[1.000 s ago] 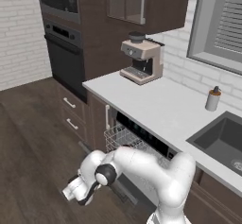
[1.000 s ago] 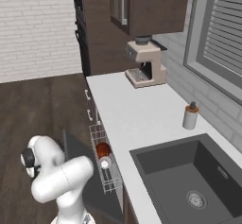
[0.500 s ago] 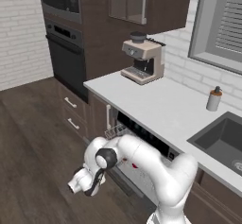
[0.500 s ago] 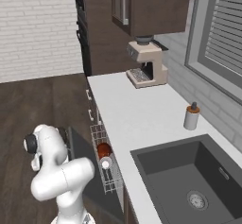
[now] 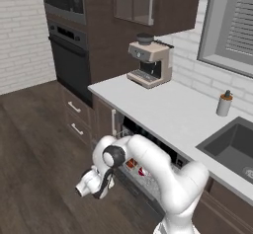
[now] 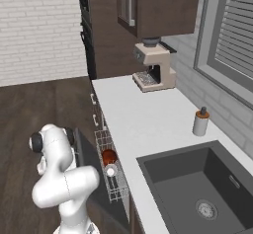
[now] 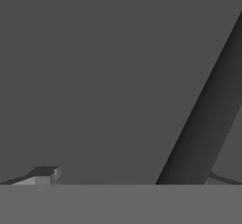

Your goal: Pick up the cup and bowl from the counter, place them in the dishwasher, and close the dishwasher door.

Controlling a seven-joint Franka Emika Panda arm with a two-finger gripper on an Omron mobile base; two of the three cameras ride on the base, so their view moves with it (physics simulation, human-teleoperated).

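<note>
Now that my arm has swung up under the dishwasher door (image 6: 88, 155), my fingers (image 5: 101, 191) stay spread wide, holding nothing. Cup (image 6: 111, 170) and bowl (image 6: 108, 156) sit in the rack (image 6: 116, 191); only closing remains.

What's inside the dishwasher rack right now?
In the wire rack sit the reddish-brown bowl and, just in front of it, the red cup. The rack's near end is covered by the arm.

Glossy white arm (image 5: 153, 161), dark joints
</note>
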